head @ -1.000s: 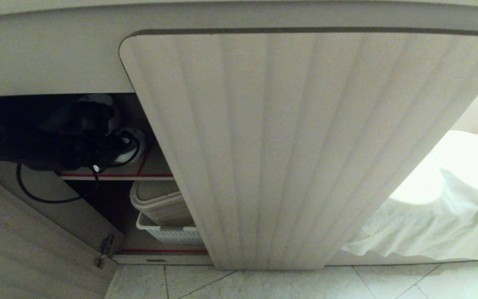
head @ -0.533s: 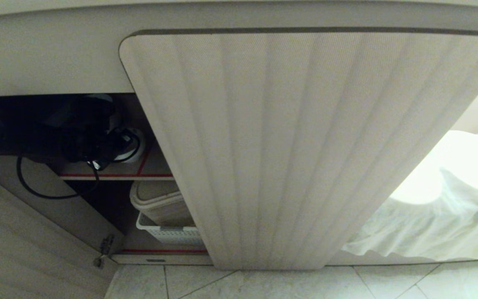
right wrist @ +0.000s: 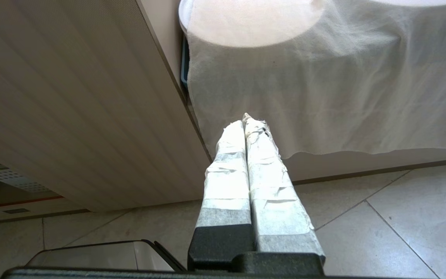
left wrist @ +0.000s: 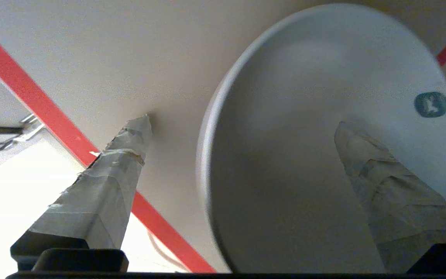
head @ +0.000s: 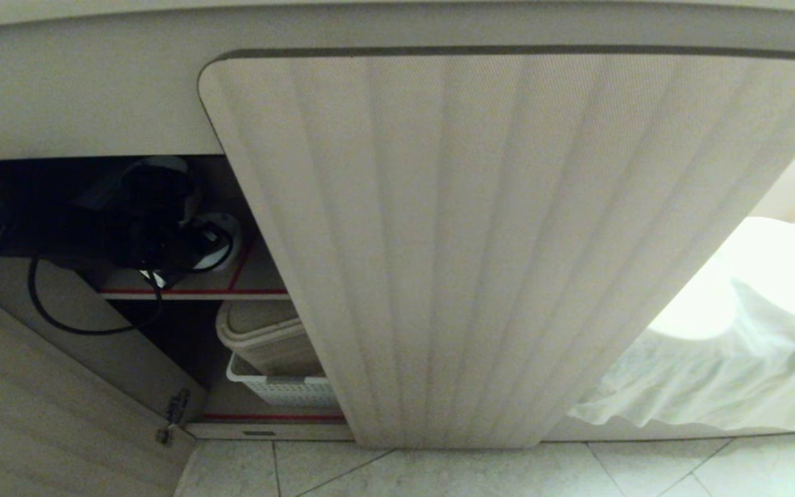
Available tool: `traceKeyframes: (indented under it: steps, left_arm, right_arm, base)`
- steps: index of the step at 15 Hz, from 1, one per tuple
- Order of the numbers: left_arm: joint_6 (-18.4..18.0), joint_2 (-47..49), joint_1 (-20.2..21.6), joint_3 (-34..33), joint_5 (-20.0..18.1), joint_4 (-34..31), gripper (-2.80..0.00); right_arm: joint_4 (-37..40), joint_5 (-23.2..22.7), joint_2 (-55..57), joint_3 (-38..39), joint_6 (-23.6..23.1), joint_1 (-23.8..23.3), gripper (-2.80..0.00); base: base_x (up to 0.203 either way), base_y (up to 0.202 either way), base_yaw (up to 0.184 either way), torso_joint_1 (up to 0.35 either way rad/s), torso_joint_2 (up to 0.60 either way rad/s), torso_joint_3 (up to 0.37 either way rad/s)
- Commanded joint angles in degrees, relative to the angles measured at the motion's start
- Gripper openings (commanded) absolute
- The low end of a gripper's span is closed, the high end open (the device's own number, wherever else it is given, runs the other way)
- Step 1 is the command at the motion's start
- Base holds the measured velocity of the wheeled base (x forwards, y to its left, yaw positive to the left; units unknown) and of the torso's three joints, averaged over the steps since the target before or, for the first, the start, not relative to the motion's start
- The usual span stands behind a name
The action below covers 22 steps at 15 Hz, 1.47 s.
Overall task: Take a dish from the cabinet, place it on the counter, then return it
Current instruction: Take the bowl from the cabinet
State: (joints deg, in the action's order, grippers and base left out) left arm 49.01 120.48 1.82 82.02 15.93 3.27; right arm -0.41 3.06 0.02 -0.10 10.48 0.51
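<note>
Dish: We saw the white bowl (left wrist: 323,135) sitting on the cabinet's upper shelf (left wrist: 103,58), the one with the red edge (left wrist: 48,112). It had a small blue-green mark (left wrist: 431,104) just inside its rim.

How it will handle: We thought it looked hard, smooth and a bit slippery. It would break if it fell. It seemed small and light enough for one gripper.

Where to hold it: We thought the rim wall was the best place, with one finger inside the bowl and one outside.

Left gripper: Our left gripper (left wrist: 242,128) was spread wide open and held nothing. One taped finger (left wrist: 381,186) was over the inside of the bowl. The other finger (left wrist: 110,170) was outside it, over the bare shelf. We could not tell if either one touched the bowl.

Right gripper: Our right gripper (right wrist: 248,124) was held up above the floor tiles (right wrist: 381,232), well away from the bowl. Its two taped fingers were pressed together on nothing.

Around it: In the head view the left arm (head: 149,221) and its black cable (head: 59,317) were dark shapes inside the open cabinet (head: 80,83). A beige bin (head: 266,338) and a white basket (head: 280,390) sat on the lower shelf.

In the way: The big ribbed door (head: 494,241) stood right beside the opening. A white cloth (head: 729,359) hung past it. We thought the bowl must come out without bumping the door or the shelf edge.
</note>
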Motion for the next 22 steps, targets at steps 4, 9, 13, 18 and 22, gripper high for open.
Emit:
traceKeyframes:
  steps: [4,9,13,18,22]
  left_arm:
    - [0.48,0.28,0.03,0.95,0.06,-0.28,0.00]
    - [0.48,0.37,0.03,1.12,0.06,-0.11,0.00]
    - [0.48,0.63,0.03,1.12,0.06,-0.19,0.00]
    - [0.55,1.11,0.03,1.82,-0.19,-3.42,0.00]
    - [0.57,1.51,0.73,2.30,-0.29,-5.13,0.00]
  right_arm:
    - [-0.03,0.02,-0.02,0.01,0.06,0.02,-2.80]
    - [-0.03,0.02,-0.02,0.01,0.06,0.02,-2.80]
    - [-0.03,0.02,-0.02,0.01,0.06,0.02,-2.80]
    - [-0.03,0.02,-0.02,0.01,0.06,0.02,-2.80]
    - [-0.03,0.02,-0.02,0.01,0.06,0.02,-2.80]
  base:
    - [0.000,0.000,0.000,0.000,0.00,0.000]
    - [0.000,0.000,0.000,0.000,0.00,0.000]
    - [0.000,0.000,0.000,0.000,0.00,0.000]
    - [0.000,0.000,0.000,0.000,0.00,0.000]
    - [0.000,0.000,0.000,0.000,0.00,0.000]
